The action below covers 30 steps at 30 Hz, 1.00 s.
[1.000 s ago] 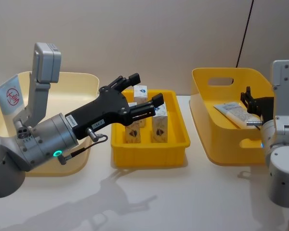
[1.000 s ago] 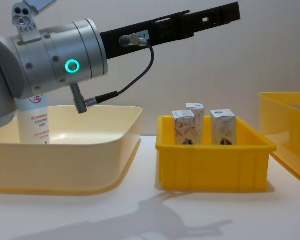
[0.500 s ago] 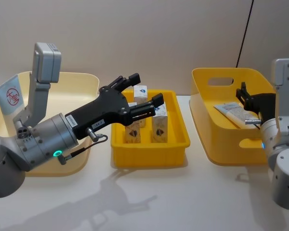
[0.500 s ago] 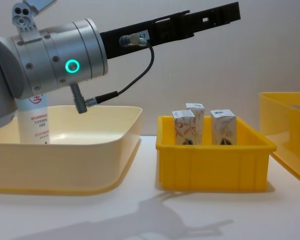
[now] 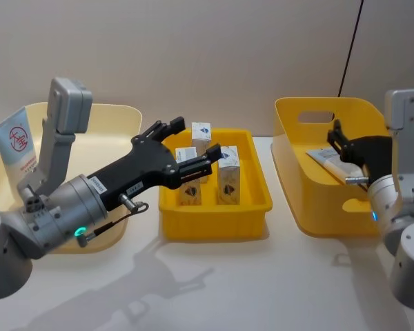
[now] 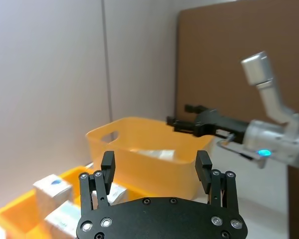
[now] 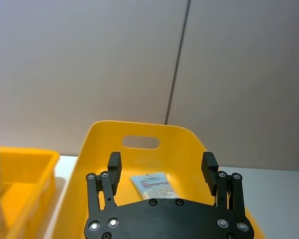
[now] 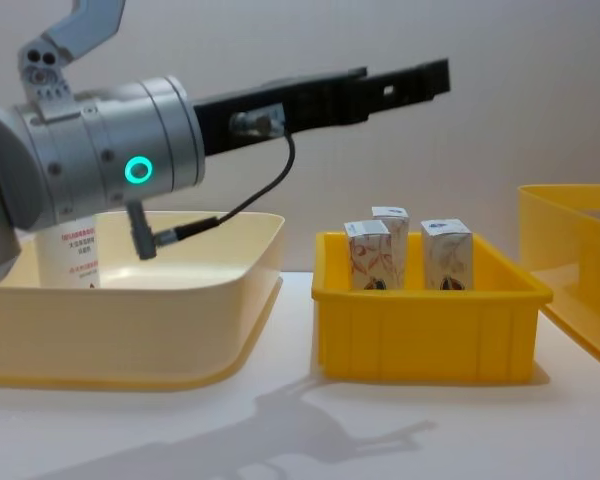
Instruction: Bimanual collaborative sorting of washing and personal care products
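Hovering over the tray (image 5: pixel 214 224), the left gripper (image 5: pixel 186 145) has its jaws spread wide, with nothing between them and nothing touched. From the chest view it (image 8: pixel 410 80) hangs well above the cartons (image 8: pixel 447 253), with open air beneath. The left wrist view agrees: its fingers (image 6: pixel 108 162) are far apart and empty.

At least three cartons stand upright in the tray, grouped toward its middle and back. The front strip of the tray floor is bare.

The right gripper (image 5: pixel 339 146) sits over the yellow bin (image 5: pixel 317 214), inside its right rim. Its jaws are also wide open and hold nothing. Its wrist view shows the flat tube (image 7: pixel 152 184) lying on the bin floor beyond the fingertips (image 7: pixel 114 160), apart from them, label up.

The standing tube (image 5: pixel 15 141) is upright at the left side of the cream bin (image 5: pixel 117 114). In the chest view the left arm's wrist partly hides it.

Edges:
- The tray sits between the two bins.
- Its left rim is near the cream bin, with a narrow gap between.
- A similarly narrow strip of table (image 5: pixel 262 289) separates it from the yellow bin.
- The bin walls stand higher than the tray rim.
- Open table lies in front of all three containers.
- The left forearm crosses over the cream bin's right edge.
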### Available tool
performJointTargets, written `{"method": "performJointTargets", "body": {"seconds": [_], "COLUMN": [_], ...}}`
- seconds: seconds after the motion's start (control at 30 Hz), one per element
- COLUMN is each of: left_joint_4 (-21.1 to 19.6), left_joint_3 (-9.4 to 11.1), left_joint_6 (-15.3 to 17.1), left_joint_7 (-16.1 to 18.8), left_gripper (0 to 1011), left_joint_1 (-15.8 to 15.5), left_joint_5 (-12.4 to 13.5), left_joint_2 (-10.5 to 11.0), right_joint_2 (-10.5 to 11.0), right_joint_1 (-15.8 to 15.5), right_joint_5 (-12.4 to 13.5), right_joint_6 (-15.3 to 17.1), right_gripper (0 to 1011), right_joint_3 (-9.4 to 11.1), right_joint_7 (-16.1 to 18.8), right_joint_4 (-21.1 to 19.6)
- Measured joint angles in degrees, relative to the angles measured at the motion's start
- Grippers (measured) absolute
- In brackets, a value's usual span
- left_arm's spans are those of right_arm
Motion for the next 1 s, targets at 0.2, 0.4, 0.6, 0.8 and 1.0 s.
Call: {"method": "performJointTargets", "body": {"seconds": [0.2, 0.4, 0.6, 0.8, 1.0], "left_joint_4": [-0.91, -1.79, -2.66, -3.46, -4.30], "left_joint_3": [0.15, 0.30, 0.46, 0.60, 0.75], "left_joint_6": [-0.46, -0.89, -1.37, -1.77, -2.20], "left_joint_7": [4.61, 9.20, 13.86, 17.90, 22.47], "left_gripper": [1003, 1003, 1003, 1003, 1003], "left_joint_1": [1.69, 3.42, 5.12, 6.63, 8.30], "left_joint_5": [2.80, 5.55, 8.32, 10.78, 13.53], "left_joint_2": [0.77, 1.56, 2.31, 3.01, 3.76], "right_joint_2": [1.12, 2.86, 4.44, 5.86, 6.52], "right_joint_1": [-2.30, -5.84, -9.05, -11.98, -13.38], "right_joint_5": [2.27, 5.94, 9.18, 12.14, 13.56], "right_joint_6": [-2.34, -6.06, -9.40, -12.46, -13.88], "right_gripper": [1001, 1001, 1001, 1001, 1001], "right_joint_3": [-1.02, -2.62, -4.12, -5.44, -6.08], "right_joint_7": [2.76, 7.09, 11.02, 14.58, 16.25], "right_joint_4": [-0.89, -2.33, -3.60, -4.79, -5.32]}}
